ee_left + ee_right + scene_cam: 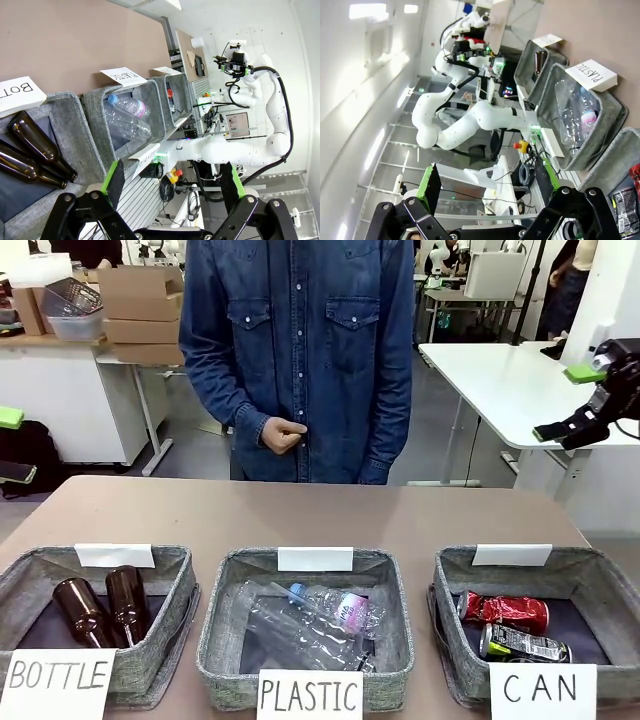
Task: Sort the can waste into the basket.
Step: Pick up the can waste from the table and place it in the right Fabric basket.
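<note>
Left end effector: black two-finger unit with green pads, seen in the left wrist view with jaws spread wide, released, nothing between them; it sits off the left end of the brown table. Just ahead of and below its fingers lies the grey woven-fabric basket signed "BOTTLE", holding two brown glass bottles laid side by side. Farther from it, at table centre, the like grey basket signed "PLASTIC" holds crushed clear plastic bottles, one with a blue cap and a pink-and-white label. A person in a blue denim shirt stands at the far side of the table behind this middle basket, one hand held at the waist, apart from everything on the table. Right end: the grey woven-fabric rectangular basket with a blank white tag and handwritten "CAN" sign holds both pieces of can waste: the dented red metal can with white lettering lies on its side toward the back, and the dark metal can with pale markings lies on its side just in front of it, touching or nearly so. Right end effector: raised well above and behind the "CAN" basket at the right edge of the front view, jaws parted, released, gripping nothing; cans sit below and toward the robot from it.
</note>
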